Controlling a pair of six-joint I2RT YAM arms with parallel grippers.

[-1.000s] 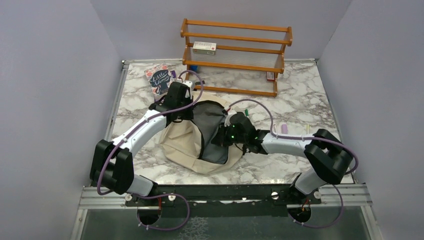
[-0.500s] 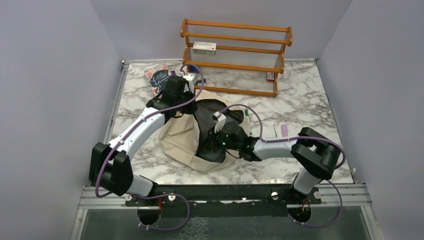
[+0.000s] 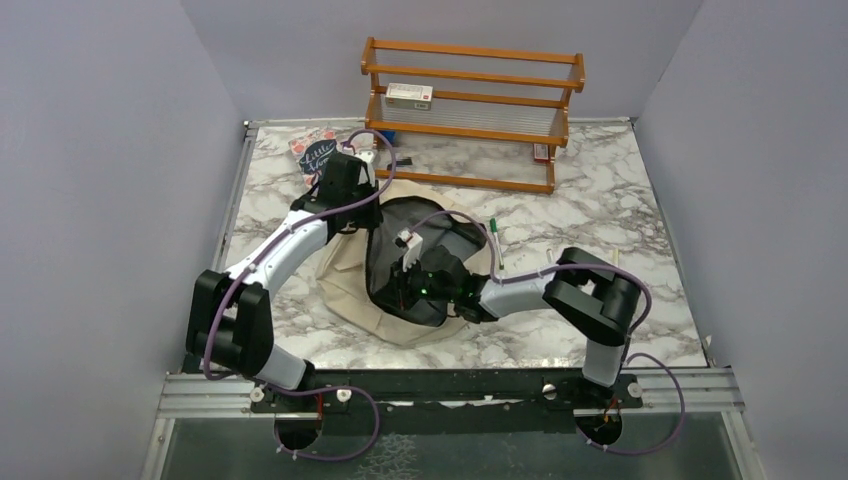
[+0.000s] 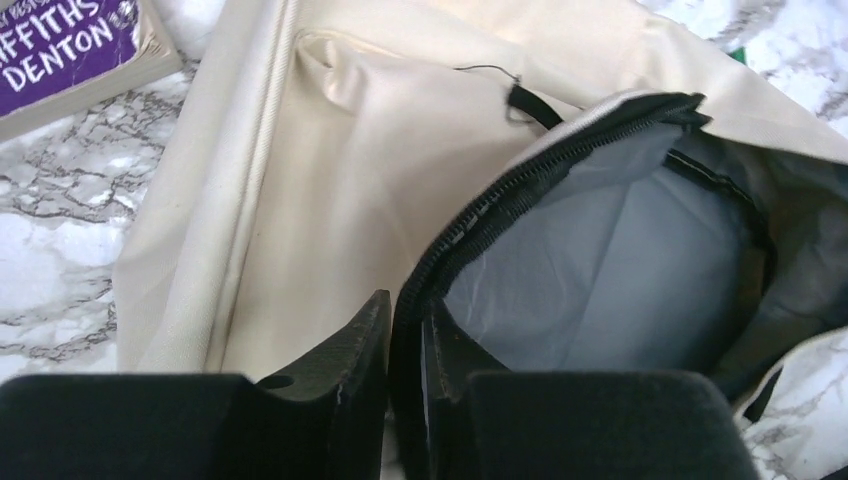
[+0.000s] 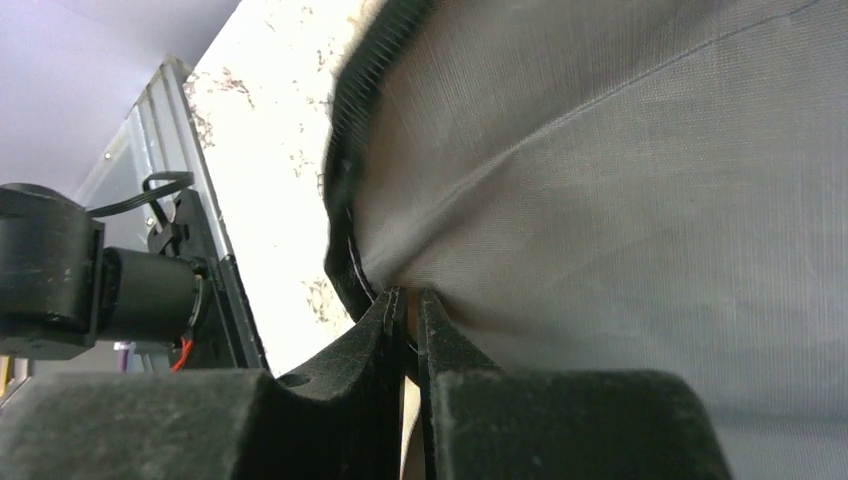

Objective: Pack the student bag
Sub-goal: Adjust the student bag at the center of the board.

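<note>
The student bag (image 3: 345, 280) lies at the table's middle, cream canvas with its mouth open and dark grey lining (image 3: 400, 240) showing. My left gripper (image 3: 366, 212) is at the mouth's far-left rim. In the left wrist view it (image 4: 405, 305) is starting to open at the black zipper edge (image 4: 520, 180), with the bag's cream canvas (image 4: 330, 150) to its left. My right gripper (image 3: 396, 292) reaches across the mouth to its near-left rim. In the right wrist view it (image 5: 408, 295) is shut on the rim fabric, with grey lining (image 5: 620, 150) stretched taut above it.
A wooden rack (image 3: 470, 112) stands at the back with a small box (image 3: 410, 95) on a shelf. A book (image 3: 318, 155) lies at the back left, also in the left wrist view (image 4: 70, 40). A green-capped pen (image 3: 494, 235) lies right of the bag.
My right gripper has moved left across the bag's mouth, holding the rim. My left gripper has shifted a little toward the back. The mouth gapes wider.
</note>
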